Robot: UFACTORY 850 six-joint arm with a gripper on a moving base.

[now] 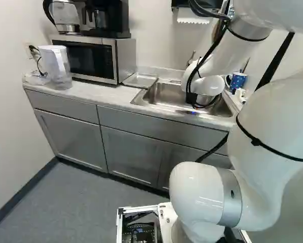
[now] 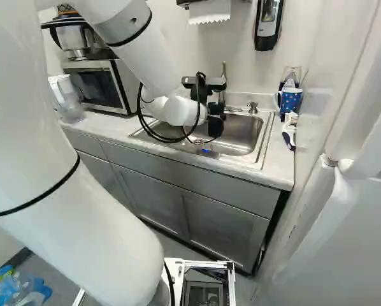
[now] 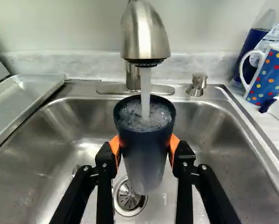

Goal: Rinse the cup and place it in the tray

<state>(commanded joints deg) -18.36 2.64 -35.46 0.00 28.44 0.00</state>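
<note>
Wrist view, closest in: the black gripper (image 3: pixel 145 148) clasps the dark cup (image 3: pixel 146 161) from two sides, orange pads (image 3: pixel 175 145) against its wall, above the drain (image 3: pixel 129 197) of the sink (image 3: pixel 226 135). The cup's mouth is just under the faucet (image 3: pixel 144 35); the stream (image 3: pixel 145 91) falls in, and water bubbles inside. To rinse well, keep the mouth centred on the stream, then draw the cup clear of the spout before tipping it—slowly, over the basin—and let it drain before it travels to the tray (image 1: pixel 140 80). A firm, even squeeze should do; the wet wall may slip. Only the wrist view shows the running water; past the arm (image 2: pixel 153 64), neither base view lets the cup be made out. The tray lies near the centre of the left base view, beside the sink, but can't be picked out in the right base view, whose upper right shows a wall dispenser (image 2: pixel 267 25).
</note>
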